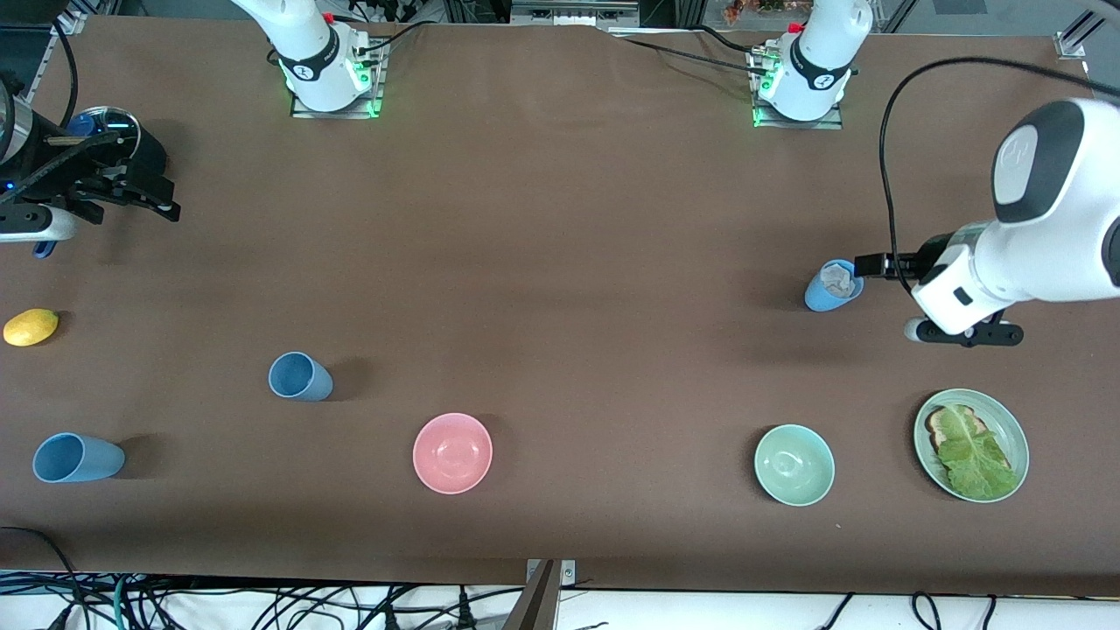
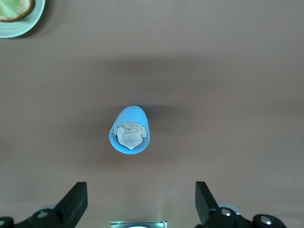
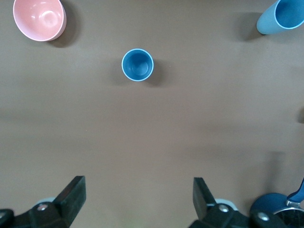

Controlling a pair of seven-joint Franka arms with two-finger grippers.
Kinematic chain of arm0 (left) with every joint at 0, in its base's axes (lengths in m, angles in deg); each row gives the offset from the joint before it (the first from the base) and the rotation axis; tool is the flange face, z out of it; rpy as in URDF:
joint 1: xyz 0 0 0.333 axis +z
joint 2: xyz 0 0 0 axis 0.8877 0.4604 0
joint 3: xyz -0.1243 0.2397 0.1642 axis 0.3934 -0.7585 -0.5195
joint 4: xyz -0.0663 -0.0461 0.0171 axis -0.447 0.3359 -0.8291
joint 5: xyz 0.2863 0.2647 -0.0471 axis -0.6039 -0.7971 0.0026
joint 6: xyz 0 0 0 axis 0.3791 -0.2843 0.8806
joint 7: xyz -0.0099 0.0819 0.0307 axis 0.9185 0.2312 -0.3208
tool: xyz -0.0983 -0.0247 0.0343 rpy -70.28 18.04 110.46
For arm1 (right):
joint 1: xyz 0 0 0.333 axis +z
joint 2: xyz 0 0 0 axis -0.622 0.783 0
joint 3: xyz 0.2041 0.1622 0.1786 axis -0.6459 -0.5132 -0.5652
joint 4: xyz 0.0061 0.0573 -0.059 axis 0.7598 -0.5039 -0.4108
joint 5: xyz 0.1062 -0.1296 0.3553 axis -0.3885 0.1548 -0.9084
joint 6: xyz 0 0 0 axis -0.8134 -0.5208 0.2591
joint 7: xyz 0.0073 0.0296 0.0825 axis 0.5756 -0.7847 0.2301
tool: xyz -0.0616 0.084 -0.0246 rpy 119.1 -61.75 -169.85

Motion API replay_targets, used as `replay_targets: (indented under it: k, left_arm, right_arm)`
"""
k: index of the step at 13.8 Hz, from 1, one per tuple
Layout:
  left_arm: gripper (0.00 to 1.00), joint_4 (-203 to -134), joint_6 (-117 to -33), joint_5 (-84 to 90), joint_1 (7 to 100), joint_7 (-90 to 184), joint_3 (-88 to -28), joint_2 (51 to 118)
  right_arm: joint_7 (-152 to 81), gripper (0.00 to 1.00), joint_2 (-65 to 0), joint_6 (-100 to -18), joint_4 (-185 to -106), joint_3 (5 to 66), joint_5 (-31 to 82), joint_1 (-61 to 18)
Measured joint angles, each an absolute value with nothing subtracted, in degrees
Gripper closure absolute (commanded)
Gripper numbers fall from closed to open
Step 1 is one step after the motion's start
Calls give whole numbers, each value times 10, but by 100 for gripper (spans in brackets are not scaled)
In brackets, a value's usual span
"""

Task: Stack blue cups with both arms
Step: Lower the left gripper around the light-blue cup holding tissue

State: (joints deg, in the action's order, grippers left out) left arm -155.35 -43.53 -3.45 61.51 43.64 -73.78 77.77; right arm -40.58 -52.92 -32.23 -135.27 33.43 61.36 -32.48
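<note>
Three blue cups stand on the brown table. One blue cup (image 1: 833, 285) (image 2: 129, 135), with crumpled paper in it, is toward the left arm's end. My left gripper (image 1: 962, 334) (image 2: 141, 199) hangs open over the bare table just beside that cup, holding nothing. A second blue cup (image 1: 299, 376) (image 3: 137, 64) and a third blue cup (image 1: 77, 458) (image 3: 280, 16), nearer the front camera, sit toward the right arm's end. My right gripper (image 1: 131, 194) (image 3: 139, 197) is open and empty, high over that end of the table, well apart from both cups.
A dark navy pot (image 1: 105, 131) (image 3: 275, 209) with a glass lid sits under the right arm. A lemon (image 1: 31, 326) lies near the table's edge. A pink bowl (image 1: 452, 452) (image 3: 39, 19), a mint bowl (image 1: 794, 465) and a plate (image 1: 1017, 430) of toast and lettuce line the front.
</note>
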Motion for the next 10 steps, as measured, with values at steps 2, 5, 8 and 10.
replay_targets:
  k: [2,5,8,10]
  left_arm:
    - [0,-1571,-465,-41,625,435,-738,788]
    - [0,-1646,-558,-51,626,411,-740,770]
    - [0,-1758,-657,-52,625,378,-756,719]
    - [0,-1828,-712,-52,626,354,-764,682]
  right_arm:
    - [-406,0,-529,-322,-1353,334,614,-325]
    - [-406,0,-529,-323,-1353,336,614,-325]
    - [-406,0,-529,-323,-1353,336,614,-325]
    - [-406,0,-529,-323,-1353,336,614,-325]
